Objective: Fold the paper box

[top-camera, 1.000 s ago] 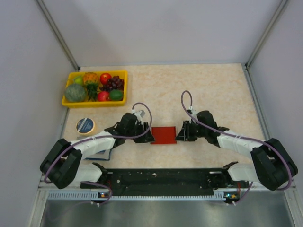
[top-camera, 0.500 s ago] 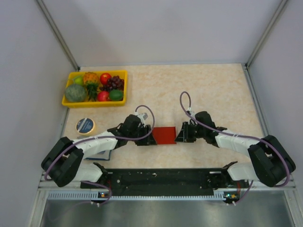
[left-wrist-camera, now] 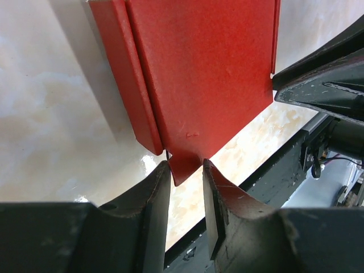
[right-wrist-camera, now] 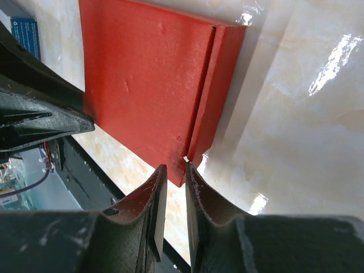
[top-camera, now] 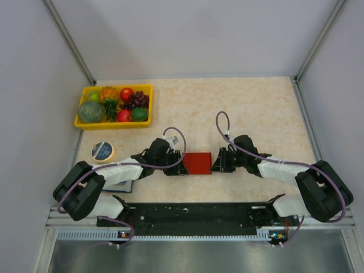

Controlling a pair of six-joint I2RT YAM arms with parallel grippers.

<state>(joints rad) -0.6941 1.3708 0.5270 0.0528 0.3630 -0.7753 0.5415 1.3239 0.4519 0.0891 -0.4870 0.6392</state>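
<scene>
Pinching paper box (top-camera: 197,162) from both sides: left gripper (left-wrist-camera: 186,170) jaws clamped small tab, right gripper (right-wrist-camera: 172,181) jaws nipped corner (creased flap along one edge).

The paper box (right-wrist-camera: 142,85) is made of matt red card, faintly dimpled. The table (right-wrist-camera: 296,114) is finished smooth and glossy, stone-patterned, with glare caught at the box's 3 o'clock.

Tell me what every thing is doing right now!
paper box: flap creased along one edge, pinched at both ends.
left gripper: shut on a tab of the paper box.
right gripper: shut on a corner of the paper box.
yellow tray: full of fruit.
</scene>
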